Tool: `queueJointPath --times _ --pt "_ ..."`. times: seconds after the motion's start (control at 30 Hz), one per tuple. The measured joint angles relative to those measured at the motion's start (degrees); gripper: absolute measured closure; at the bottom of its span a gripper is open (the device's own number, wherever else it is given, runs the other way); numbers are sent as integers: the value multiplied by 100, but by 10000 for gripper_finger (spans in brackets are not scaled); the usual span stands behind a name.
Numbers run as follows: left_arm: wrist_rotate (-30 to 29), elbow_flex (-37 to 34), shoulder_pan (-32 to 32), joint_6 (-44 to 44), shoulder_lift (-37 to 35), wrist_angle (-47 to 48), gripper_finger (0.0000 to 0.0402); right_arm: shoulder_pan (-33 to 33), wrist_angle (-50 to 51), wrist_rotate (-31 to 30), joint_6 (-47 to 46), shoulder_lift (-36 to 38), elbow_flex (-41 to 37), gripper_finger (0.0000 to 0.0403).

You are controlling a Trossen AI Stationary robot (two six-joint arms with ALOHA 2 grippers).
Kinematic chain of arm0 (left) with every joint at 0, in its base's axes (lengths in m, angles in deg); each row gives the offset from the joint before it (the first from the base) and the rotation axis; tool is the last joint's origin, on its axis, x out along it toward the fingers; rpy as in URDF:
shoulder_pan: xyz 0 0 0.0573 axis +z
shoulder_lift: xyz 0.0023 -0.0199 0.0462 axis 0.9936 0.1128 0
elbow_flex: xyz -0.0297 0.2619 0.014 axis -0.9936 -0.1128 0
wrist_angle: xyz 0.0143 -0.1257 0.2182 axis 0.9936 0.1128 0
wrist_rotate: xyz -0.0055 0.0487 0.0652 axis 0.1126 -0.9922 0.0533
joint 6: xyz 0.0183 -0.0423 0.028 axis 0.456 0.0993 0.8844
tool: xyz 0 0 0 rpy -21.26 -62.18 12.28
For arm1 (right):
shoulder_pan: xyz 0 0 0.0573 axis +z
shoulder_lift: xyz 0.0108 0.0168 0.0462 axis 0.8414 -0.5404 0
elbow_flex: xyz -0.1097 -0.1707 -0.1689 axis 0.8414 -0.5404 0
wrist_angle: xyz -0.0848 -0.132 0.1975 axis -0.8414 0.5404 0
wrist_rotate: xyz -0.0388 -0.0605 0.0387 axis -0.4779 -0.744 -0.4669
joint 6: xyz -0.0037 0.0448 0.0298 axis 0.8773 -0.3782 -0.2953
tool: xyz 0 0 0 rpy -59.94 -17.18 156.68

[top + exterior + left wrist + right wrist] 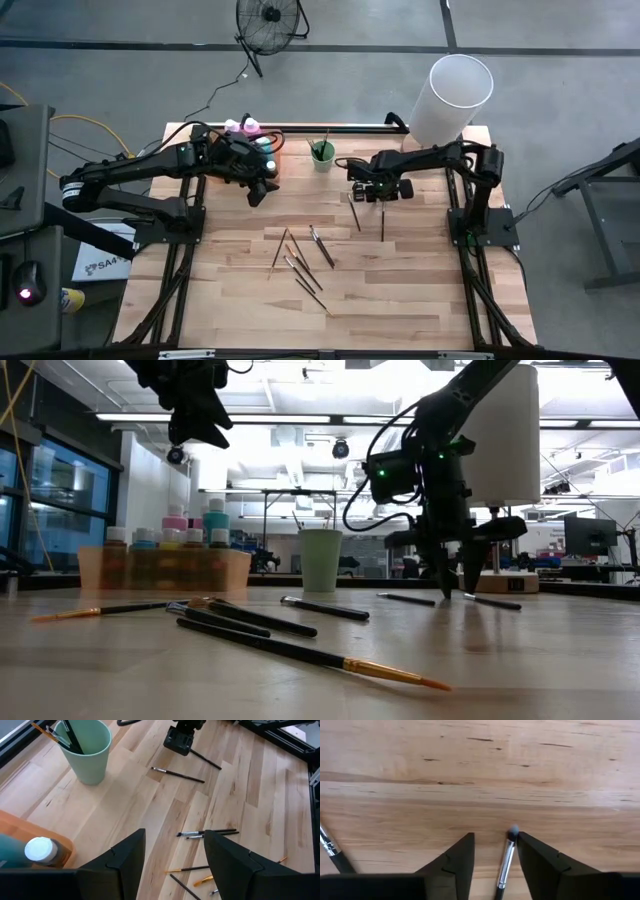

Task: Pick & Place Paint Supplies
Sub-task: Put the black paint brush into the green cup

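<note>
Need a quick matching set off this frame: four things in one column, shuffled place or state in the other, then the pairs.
Column one:
1. green cup
2. orange tray
3. right gripper
4. left gripper

Column two:
A. holds capped paint bottles
B. down at the table, fingers either side of a brush
C. holds brushes standing upright
D. open and empty, up above the table beside the tray

Pairs: 1-C, 2-A, 3-B, 4-D

The brush between the right gripper's fingers lies flat on the wood, not yet lifted.
</note>
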Motion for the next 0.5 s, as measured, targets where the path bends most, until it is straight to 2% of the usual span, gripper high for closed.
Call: queueJointPath --times 0.27,0.5 --pt "-2 0 -1 0 0 1 202 79 -215 47 -58 8 -40 336" --pt "18 0 -1 0 0 2 202 79 -245 95 0 8 -40 378"
